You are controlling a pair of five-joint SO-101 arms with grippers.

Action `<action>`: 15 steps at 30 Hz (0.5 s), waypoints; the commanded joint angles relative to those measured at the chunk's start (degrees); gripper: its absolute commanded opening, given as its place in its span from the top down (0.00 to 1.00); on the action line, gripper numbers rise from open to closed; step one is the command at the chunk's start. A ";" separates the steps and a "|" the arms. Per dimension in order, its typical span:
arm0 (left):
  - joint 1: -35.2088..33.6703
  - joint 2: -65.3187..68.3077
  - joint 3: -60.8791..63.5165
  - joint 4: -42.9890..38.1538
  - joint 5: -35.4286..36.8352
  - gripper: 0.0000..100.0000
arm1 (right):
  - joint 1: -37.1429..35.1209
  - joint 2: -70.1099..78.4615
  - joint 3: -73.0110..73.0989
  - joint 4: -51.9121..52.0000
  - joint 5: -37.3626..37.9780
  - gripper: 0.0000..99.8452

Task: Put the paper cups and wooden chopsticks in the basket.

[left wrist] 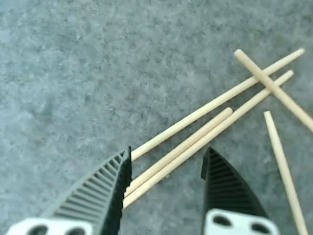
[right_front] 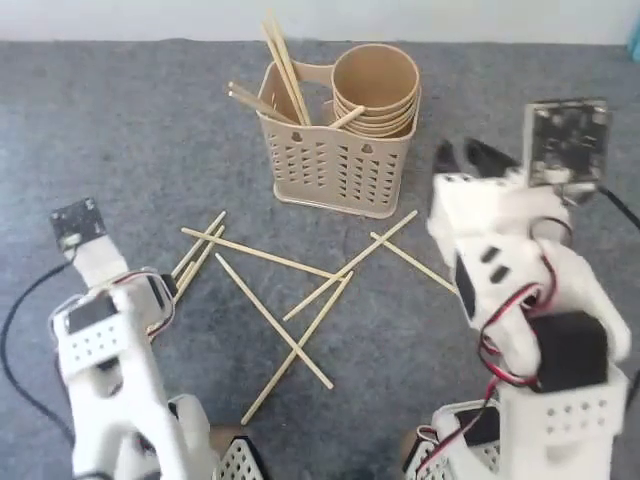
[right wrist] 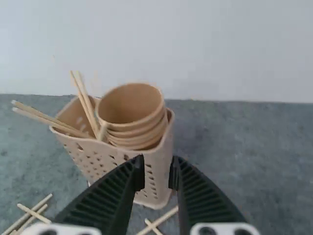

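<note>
At the near side of the grey, felt-like table top we see the left gripper down close to the surface, jaws spread wide and holding nothing. It sits astride two pale wooden chopsticks lying side by side, with a third just beside them. Beyond it, across the middle of the table, several more long, thin loose chopsticks lie scattered and crossing one another, one with its tip close by the basket. By our reading these are what is left of the job. Farther on, the right gripper hangs above the table, jaws a narrow gap apart with nothing between them, pointing at the far side. There stands the beige perforated plastic basket, upright, carrying the work we judge done. A nested stack of brown paper cups fills the half toward the right arm, rims rising above the wall. A handful of stowed chopsticks leans in the other half, ends poking out over the rim. Every cup we can see sits in the basket, so we take the cup part as finished and the chopstick part as partly done, with the left gripper placed for a pick.
</note>
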 commanded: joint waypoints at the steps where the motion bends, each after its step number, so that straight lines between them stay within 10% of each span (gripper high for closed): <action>1: 0.70 6.77 -7.25 -0.26 -5.10 0.78 | 4.18 -4.26 -2.02 12.70 -1.32 0.90; 15: 4.75 33.58 -21.05 -4.66 -21.71 0.78 | 7.69 -13.14 2.55 27.30 1.58 0.98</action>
